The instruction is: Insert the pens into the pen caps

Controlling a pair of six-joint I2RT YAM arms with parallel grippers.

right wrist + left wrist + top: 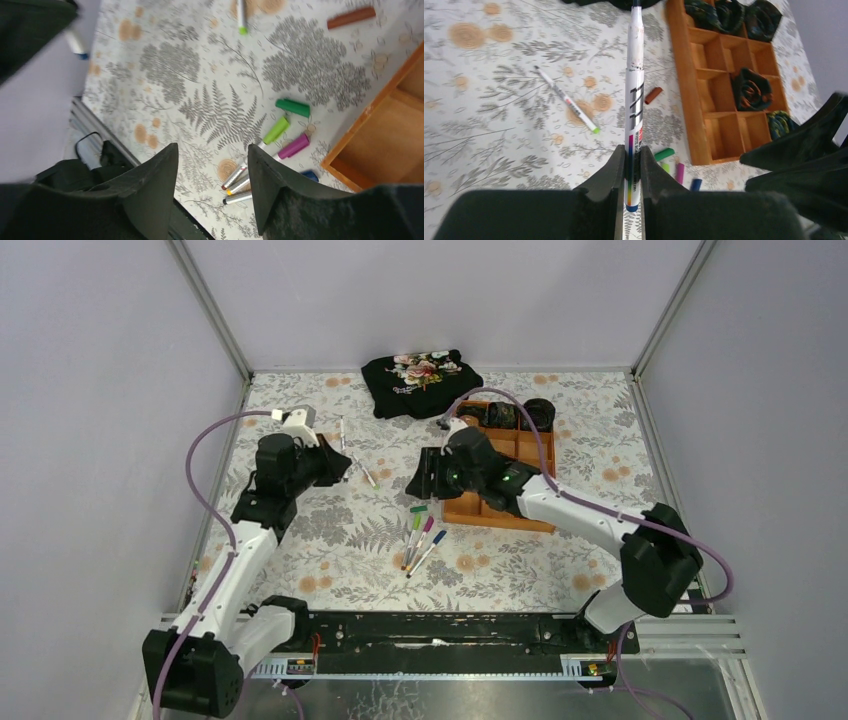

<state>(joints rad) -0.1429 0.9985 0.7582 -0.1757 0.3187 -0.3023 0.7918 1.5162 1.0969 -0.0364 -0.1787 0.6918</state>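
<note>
One white pen (634, 90): grips it tight by the rear end in the left jaws, above the table (300, 540). Holds the right jaws parted, grasping nothing, over three capped pens (422, 537) lying together near the orange tray (684, 100); dark green cap (293, 107) loose just beside them.

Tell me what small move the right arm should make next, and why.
Probably lower the right gripper onto the loose dark green cap: its jaws stand open and empty near it, while the left gripper clamps an uncapped pen.
</note>
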